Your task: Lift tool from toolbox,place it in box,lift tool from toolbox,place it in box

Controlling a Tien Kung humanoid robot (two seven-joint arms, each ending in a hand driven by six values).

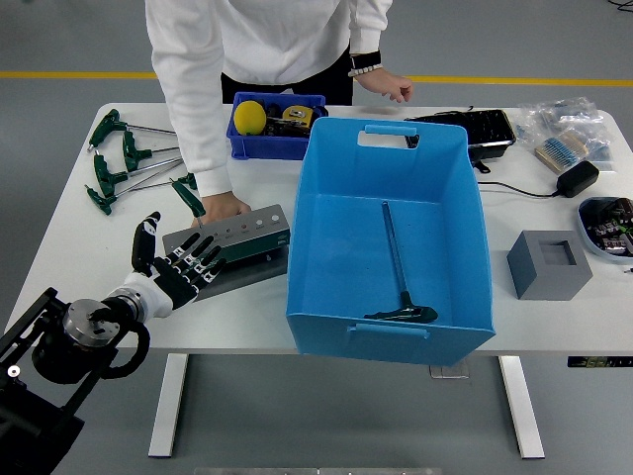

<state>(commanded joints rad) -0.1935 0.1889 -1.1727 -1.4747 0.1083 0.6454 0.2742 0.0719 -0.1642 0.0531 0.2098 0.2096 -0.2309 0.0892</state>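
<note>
The robot's left hand [176, 269] is reaching in over the near-left part of the white desk [59, 247], its fingers spread apart and holding nothing, the fingertips lying at the near-left end of the grey toolbox [229, 242]. A person in a white top is standing at the far side, pressing one hand [224, 207] down at the toolbox's far edge, while the other hand [387, 86] is hanging free in the air beyond the big blue box [388, 237]. One T-handle tool [398, 269] is lying inside that box, its dark handle toward the near wall. More green-handled tools [124, 163] are lying scattered on the far-left of the desk, most of them well apart from the toolbox. A small blue bin [275, 125] is sitting just beyond the box's far-left corner.
</note>
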